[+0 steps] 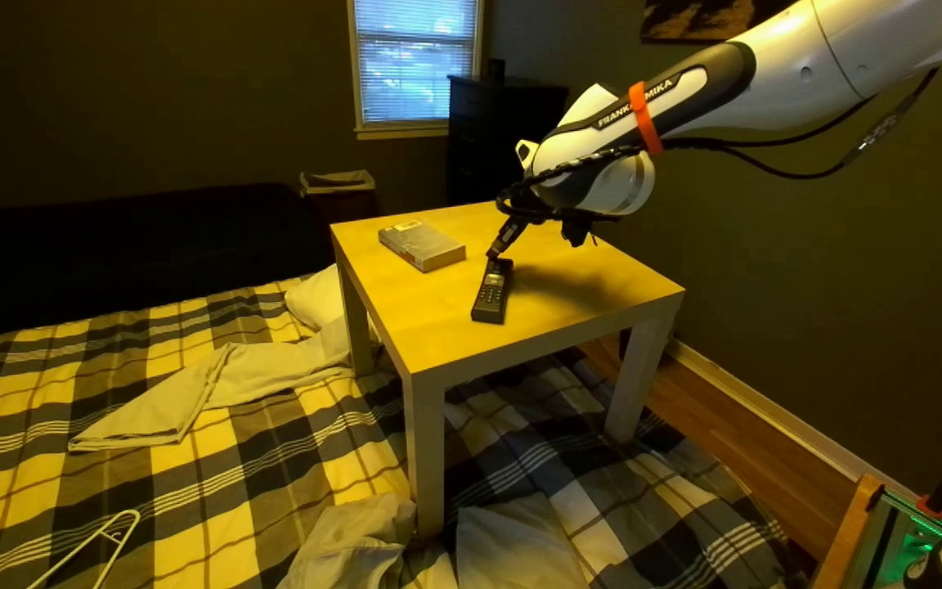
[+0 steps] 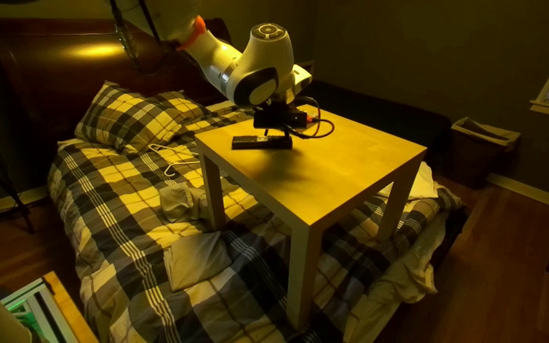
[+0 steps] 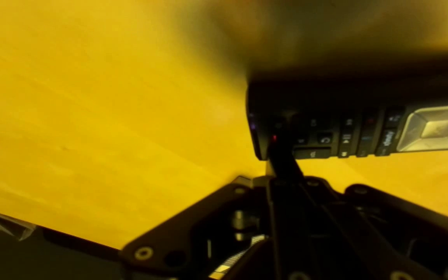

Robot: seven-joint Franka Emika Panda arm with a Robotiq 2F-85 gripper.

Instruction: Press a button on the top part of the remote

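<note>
Yellow, grained bench (image 1: pixel 438 327) stood on plaid bedding (image 1: pixel 209 483) | slim black remote (image 1: pixel 492 293) | I held jaws together at its top end

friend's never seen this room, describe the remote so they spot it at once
Find the table standing on the plaid bed. On its top lies the remote, one end beneath the claw. Unlike the flat grey box nearby, it is slim, black and studded with buttons.
</note>
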